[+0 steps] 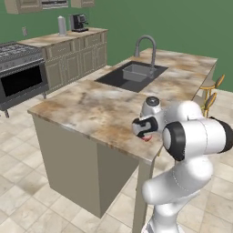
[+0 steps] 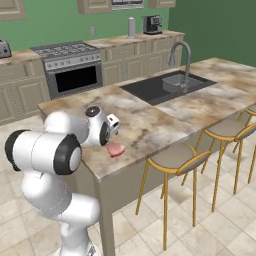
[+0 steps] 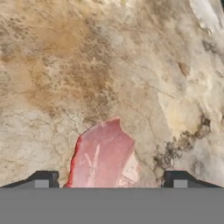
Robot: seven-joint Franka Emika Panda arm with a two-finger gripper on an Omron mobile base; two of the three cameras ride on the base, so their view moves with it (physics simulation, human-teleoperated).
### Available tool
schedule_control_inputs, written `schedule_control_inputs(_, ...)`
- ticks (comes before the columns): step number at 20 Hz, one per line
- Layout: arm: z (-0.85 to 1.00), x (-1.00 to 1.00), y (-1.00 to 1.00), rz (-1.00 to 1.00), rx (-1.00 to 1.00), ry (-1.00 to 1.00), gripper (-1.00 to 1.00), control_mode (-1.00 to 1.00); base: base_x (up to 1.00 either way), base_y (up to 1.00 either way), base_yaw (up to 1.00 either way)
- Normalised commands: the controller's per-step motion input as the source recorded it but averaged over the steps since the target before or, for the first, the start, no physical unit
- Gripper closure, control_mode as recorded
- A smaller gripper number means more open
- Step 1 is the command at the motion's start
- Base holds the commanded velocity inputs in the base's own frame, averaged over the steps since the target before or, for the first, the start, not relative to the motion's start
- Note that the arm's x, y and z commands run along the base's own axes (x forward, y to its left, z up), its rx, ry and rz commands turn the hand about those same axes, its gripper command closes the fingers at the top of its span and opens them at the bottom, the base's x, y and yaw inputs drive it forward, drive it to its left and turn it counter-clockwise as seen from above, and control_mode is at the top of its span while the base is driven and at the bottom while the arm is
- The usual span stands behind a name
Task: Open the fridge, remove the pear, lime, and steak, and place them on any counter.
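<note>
The steak (image 2: 116, 149), a flat pink-red slab with a paler rim, lies on the beige marbled island counter (image 2: 150, 125) close to its near edge. In the hand view the steak (image 3: 105, 155) rests on the stone between the two dark fingertips (image 3: 41, 179), which stand wide apart without touching it. My gripper (image 3: 110, 180) is open just above the meat. From the left base view the hand (image 1: 145, 125) hangs over the counter (image 1: 91, 107), with a sliver of the steak (image 1: 146, 138) below it. The fridge, pear and lime are out of view.
A dark sink basin (image 1: 132, 75) with a curved grey tap (image 1: 148, 45) sits farther along the island. Bar stools (image 2: 172, 160) line its right side. A stove (image 2: 75, 70) and panelled cabinets with a coffee machine (image 2: 151, 23) stand along the back wall.
</note>
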Motion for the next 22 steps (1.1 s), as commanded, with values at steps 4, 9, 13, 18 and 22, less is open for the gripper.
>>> schedule_control_inputs(4,1.0,-0.39,0.01,-0.04,0.13,0.0,-1.0,-1.0,0.0,0.0,0.0)
schedule_control_inputs(9,0.7,-0.6,0.1,0.01,0.24,0.02,-1.0,-1.0,0.0,0.0,0.0)
schedule_control_inputs(13,1.0,-0.16,0.09,-0.26,0.25,0.03,-1.0,-1.0,0.0,0.0,0.0)
schedule_control_inputs(18,0.95,-0.3,0.03,-0.24,0.01,0.19,-1.0,-1.0,0.0,0.0,0.0)
schedule_control_inputs(22,0.59,-0.76,0.01,-0.15,-0.01,0.07,-1.0,-1.0,0.0,0.0,0.0)
